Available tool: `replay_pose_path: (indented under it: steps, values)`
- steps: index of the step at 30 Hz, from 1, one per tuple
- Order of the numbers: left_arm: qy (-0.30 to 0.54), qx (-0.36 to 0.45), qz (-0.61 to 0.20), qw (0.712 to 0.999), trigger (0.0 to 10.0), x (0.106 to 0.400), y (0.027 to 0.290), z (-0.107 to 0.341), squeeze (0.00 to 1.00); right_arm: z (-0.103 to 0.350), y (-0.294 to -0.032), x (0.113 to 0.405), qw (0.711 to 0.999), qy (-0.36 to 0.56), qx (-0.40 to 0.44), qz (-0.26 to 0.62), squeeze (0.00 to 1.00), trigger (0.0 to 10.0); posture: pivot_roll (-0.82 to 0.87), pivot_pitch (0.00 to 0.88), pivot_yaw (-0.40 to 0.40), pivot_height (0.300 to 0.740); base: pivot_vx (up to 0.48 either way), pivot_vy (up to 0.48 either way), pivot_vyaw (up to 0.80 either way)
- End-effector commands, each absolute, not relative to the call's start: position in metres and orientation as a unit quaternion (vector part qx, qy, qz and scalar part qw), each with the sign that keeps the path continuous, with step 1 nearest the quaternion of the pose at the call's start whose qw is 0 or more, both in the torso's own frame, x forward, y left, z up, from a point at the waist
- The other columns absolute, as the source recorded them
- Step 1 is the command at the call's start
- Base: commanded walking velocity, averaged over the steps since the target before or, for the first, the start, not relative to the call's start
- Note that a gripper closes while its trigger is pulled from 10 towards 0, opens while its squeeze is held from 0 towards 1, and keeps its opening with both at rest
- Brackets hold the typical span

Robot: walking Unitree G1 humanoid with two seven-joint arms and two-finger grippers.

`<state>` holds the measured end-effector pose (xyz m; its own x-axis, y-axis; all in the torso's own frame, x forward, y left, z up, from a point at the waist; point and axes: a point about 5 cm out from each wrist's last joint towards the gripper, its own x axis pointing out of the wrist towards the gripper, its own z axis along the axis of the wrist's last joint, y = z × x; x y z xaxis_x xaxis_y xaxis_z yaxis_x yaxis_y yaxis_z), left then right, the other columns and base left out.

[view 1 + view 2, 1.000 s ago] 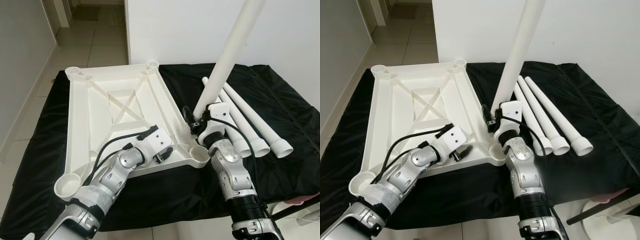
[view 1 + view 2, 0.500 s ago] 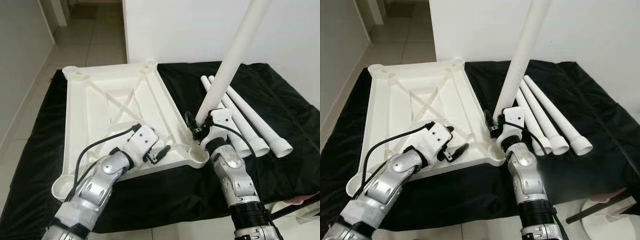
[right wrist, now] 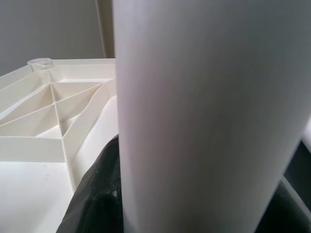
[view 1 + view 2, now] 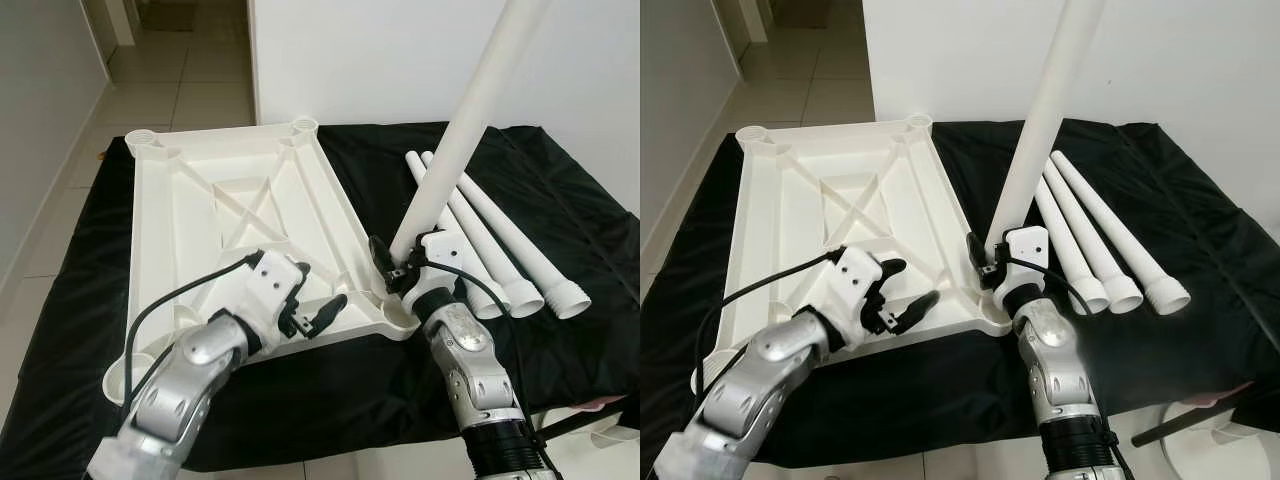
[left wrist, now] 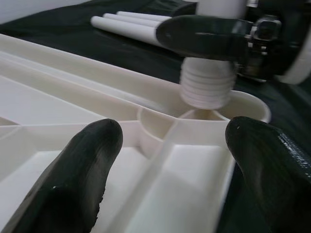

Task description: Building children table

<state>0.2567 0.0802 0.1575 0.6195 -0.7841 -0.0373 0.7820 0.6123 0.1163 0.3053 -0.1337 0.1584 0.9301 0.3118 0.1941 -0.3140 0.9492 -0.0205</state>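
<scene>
The white table top [image 4: 200,230] lies upside down on a black cloth. My right gripper [image 4: 395,270] is shut on a long white leg [image 4: 460,130], held nearly upright. The leg's threaded end [image 5: 208,90] sits at the mouth of the near right corner socket [image 5: 243,104]. My left gripper [image 4: 908,285] hovers open over the top's near edge, pointing at that socket with nothing between its fingers [image 5: 92,160]. In the right wrist view the leg [image 3: 209,121] stands close, with the top's ribs [image 3: 43,136] behind it.
Three spare white legs [image 4: 500,240] lie side by side on the cloth to the right of the top. A white wall stands behind the table. Tiled floor [image 4: 180,70] runs off to the back left. Other corner sockets [image 4: 143,141] are bare.
My left gripper has lifted off the top's near rim and swung toward the corner socket, fingers spread. The right gripper and leg have come down a little.
</scene>
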Motion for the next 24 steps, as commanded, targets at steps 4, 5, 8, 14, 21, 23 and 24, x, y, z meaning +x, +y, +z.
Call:
replay_pose_path:
  steps: [4,5,8,14,21,23,24]
  values:
    - [-0.004,0.060,-0.463,0.885,10.0,0.249,0.077,0.158,0.00,0.161,-0.133,0.301,0.980,-0.110,0.003,0.166,0.00,10.0,-0.01,0.040,-0.043,0.740,0.000,0.000,0.00]
    - [-0.002,0.060,-0.464,0.884,10.0,0.248,0.077,0.157,0.00,0.161,-0.133,0.300,0.979,-0.110,0.001,0.169,0.00,10.0,-0.01,0.039,-0.046,0.740,0.000,0.000,0.00]
    - [0.003,0.070,-0.465,0.882,10.0,0.245,0.080,0.157,0.00,0.157,-0.133,0.297,0.978,-0.104,-0.012,0.178,0.00,10.0,-0.01,0.037,-0.050,0.740,0.000,0.000,0.00]
    - [0.019,0.054,-0.468,0.882,10.0,0.240,0.079,0.156,0.00,0.148,-0.134,0.289,0.978,-0.090,-0.017,0.186,0.00,10.0,-0.01,0.039,-0.051,0.740,0.000,0.000,0.00]
    - [0.026,0.054,-0.473,0.879,10.0,0.238,0.079,0.154,0.00,0.141,-0.136,0.285,0.979,-0.080,-0.025,0.187,0.00,10.0,-0.01,0.038,-0.049,0.740,0.000,0.000,0.00]
    - [0.026,0.057,-0.475,0.878,10.0,0.237,0.079,0.155,0.00,0.138,-0.138,0.283,0.979,-0.077,-0.032,0.189,0.00,10.0,-0.01,0.041,-0.046,0.740,0.000,0.000,0.00]
    - [0.026,0.057,-0.475,0.878,10.0,0.237,0.079,0.155,0.00,0.138,-0.138,0.283,0.979,-0.077,-0.032,0.189,0.00,10.0,-0.01,0.041,-0.046,0.740,0.000,0.000,0.00]
